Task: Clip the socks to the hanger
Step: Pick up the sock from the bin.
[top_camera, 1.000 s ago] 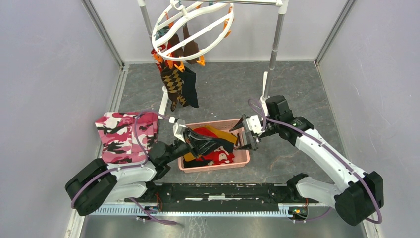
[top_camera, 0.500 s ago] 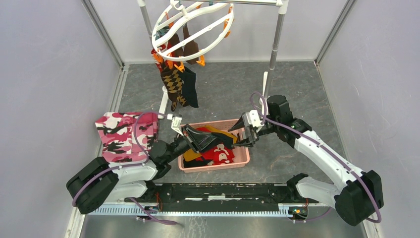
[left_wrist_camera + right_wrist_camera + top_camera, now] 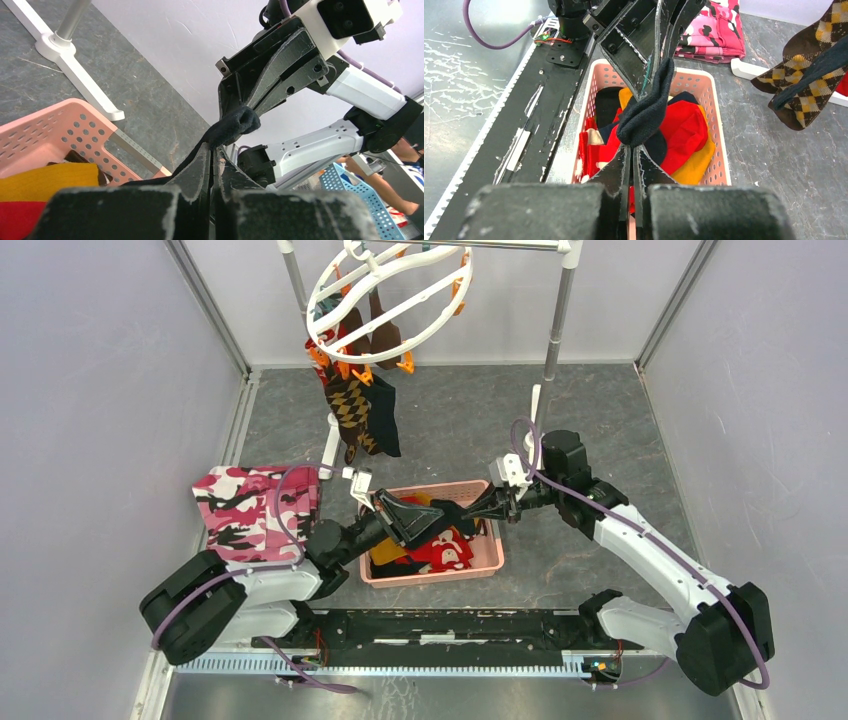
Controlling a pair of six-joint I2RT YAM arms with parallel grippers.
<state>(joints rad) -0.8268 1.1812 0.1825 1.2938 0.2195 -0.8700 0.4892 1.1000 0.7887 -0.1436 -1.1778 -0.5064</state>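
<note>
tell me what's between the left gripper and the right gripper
A dark sock, pinched by the left gripper and right gripper above the pink basket; the right wrist view shows it.

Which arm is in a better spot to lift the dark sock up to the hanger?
Probably the left. The left gripper and the right gripper are both shut on the dark sock over the basket, but the left sits closer under the hanger, the right farther aside.
</note>
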